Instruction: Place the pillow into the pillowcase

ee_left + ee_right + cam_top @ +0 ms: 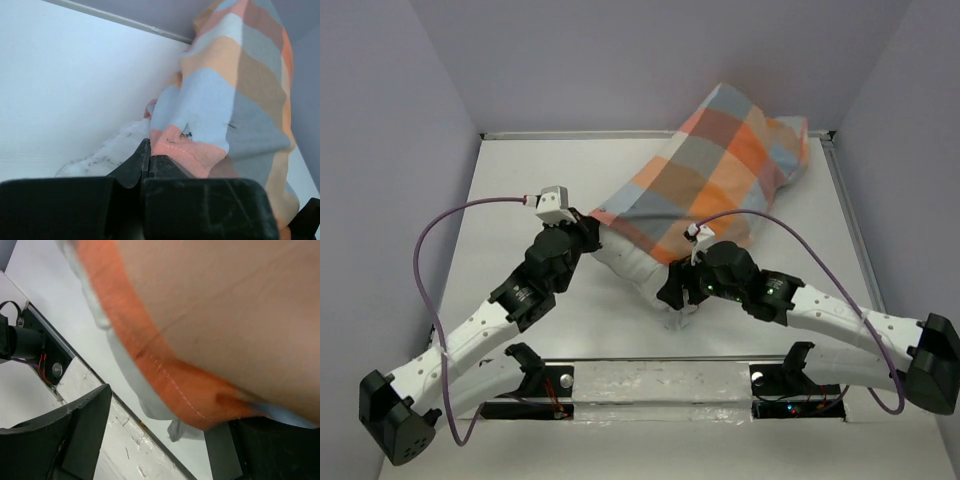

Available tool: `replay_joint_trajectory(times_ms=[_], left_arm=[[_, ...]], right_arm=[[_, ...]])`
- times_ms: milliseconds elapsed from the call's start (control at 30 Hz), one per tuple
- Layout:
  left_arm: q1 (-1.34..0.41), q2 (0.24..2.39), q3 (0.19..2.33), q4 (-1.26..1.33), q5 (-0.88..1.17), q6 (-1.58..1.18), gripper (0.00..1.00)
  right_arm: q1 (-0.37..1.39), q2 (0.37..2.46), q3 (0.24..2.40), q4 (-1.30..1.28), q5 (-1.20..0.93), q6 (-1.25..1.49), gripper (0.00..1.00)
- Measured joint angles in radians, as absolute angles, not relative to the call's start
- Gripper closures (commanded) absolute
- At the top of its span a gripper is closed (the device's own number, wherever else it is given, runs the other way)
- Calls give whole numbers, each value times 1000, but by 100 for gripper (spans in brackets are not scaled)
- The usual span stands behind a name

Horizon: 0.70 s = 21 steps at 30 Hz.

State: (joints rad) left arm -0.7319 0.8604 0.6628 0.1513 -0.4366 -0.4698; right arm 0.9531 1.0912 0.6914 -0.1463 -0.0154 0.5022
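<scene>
— What sits right up against the lens?

— The left gripper point(146, 154), jaws pinched tight on the orange hem point(175, 150) of the case point(235, 100). I'd say it holds that corner so the mouth cannot slide while the other side gets worked.

— And the other one?

— The right gripper point(162, 415) has its fingers spread wide. The hem hangs between them, and nothing is clamped. It looks placed to catch that edge, though that is only my reading.

— Where is the pillow?

— The pillow point(625, 263) is mostly inside. From above, only its white near end pokes out of the mouth, between the two grippers, resting on the table point(510, 200). The rest fills the case, which runs off toward the far right corner.

— So what is left?

— Judging by that, the hem needs drawing over the bare end. The fabric is thin and slack, so a shallow pinch could slip off.
</scene>
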Motion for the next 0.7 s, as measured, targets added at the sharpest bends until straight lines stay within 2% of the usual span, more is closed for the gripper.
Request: replay_joint_trajectory(times_ms=[167,200,267,367,467,500,567,600,633,700], left_arm=[[-734,798,661,104,-449,-478,100],[-734,801,658,82,-453,-479,100],[-734,793,642,59,-464,-482,100],[-734,738,593,16,-482,-495,100],[-734,647,540,-29,-500,-521,100],[-734,614,525,-43,-503,-531,100],[-734,561,494,-51,-508,-548,100],[-734,543,479,-55,-509,-560,100],[-734,525,463,-63,-511,-567,100],[-734,508,449,-84,-519,-582,100]], right_arm=[[951,942,704,-270,-11,488,29],[950,907,693,-286,-10,493,33],[950,815,658,-315,-7,504,45],[950,686,611,-370,12,562,57],[950,570,555,-455,24,635,83],[950,562,552,-467,27,645,87],[950,576,546,-519,54,685,86],[950,592,547,-533,72,703,81],[950,625,547,-555,101,727,67],[950,677,546,-604,157,781,55]])
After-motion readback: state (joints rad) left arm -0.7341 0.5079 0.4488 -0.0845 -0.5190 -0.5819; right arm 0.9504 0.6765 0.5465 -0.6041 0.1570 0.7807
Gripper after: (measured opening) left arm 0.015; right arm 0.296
